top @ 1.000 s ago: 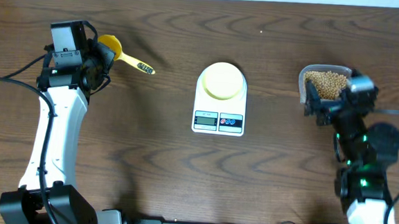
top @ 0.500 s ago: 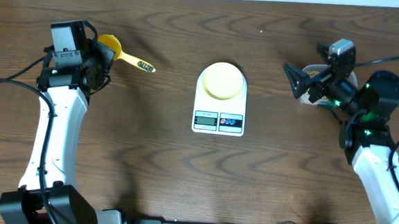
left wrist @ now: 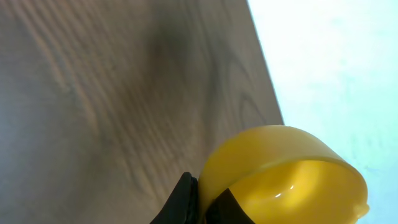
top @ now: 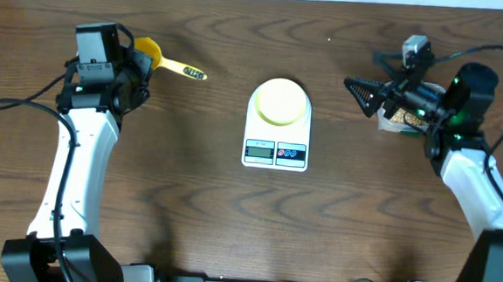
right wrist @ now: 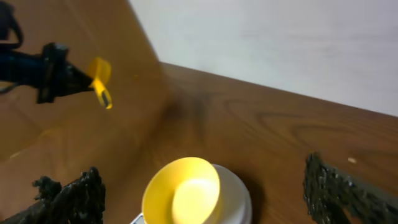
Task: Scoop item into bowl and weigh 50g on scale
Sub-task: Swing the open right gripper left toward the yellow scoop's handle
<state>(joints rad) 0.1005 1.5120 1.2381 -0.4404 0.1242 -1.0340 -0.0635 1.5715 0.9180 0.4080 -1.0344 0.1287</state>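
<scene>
Overhead shows your left claw (top: 134,57) pressed tight on the cup end of the yellow scoop (top: 149,49), with the handle sticking out free toward the middle of the table (top: 187,198). The left wrist view confirms the pinch sits on the cup wall, and the cup looks empty. Your right claw (top: 367,71) is spread wide and holds nothing, held out past the left edge of the clear tub (top: 382,123) of beans (top: 408,118) at the far right, which its arm mostly hides. The pale bowl (top: 280,102) sits on the scale (top: 276,135) in the centre with nothing in it. Watch three things. A grip on the cup wall may let the scoop twist once it digs into the beans. Reaching the tub means crossing the scale, where a low pass could knock the bowl off. Both arms would also crowd at the tub, so move the right one clear first.
</scene>
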